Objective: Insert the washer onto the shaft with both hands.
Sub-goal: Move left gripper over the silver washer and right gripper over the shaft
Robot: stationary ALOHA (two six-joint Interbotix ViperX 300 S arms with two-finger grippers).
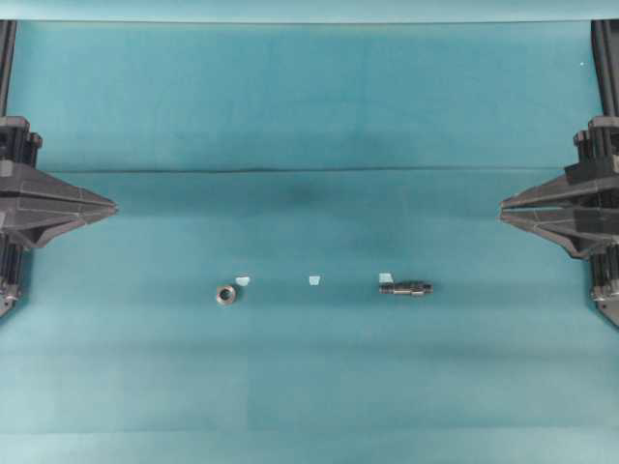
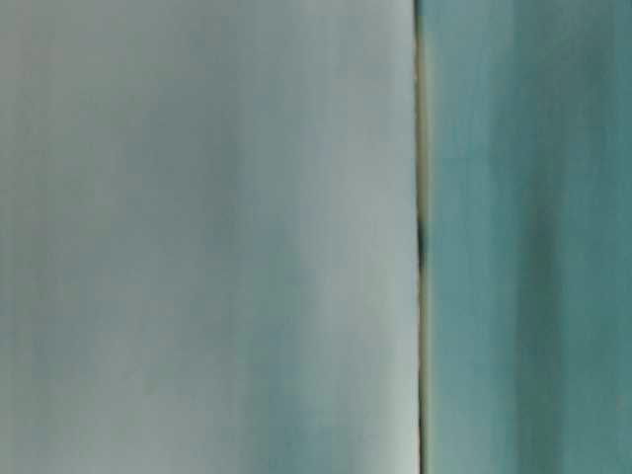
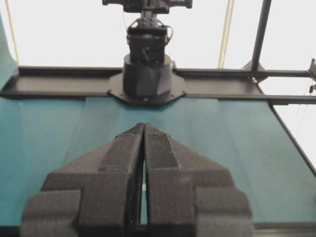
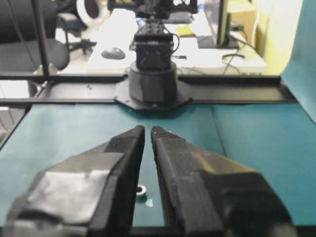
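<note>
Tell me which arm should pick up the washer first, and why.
Left, probably. The washer lies on the left half of the teal mat, nearer the left tool. The shaft lies nearer the right tool. The left tool is shut, the right slightly open, both holding nothing.

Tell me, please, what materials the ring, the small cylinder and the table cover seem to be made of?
The washer: likely metal, dull grey-silver with a faint sheen around its dark hole. The shaft: likely metal too, dark grey with a lighter end. The table cover: seemingly teal cloth or soft sheet, matte, with fold lines.
</note>
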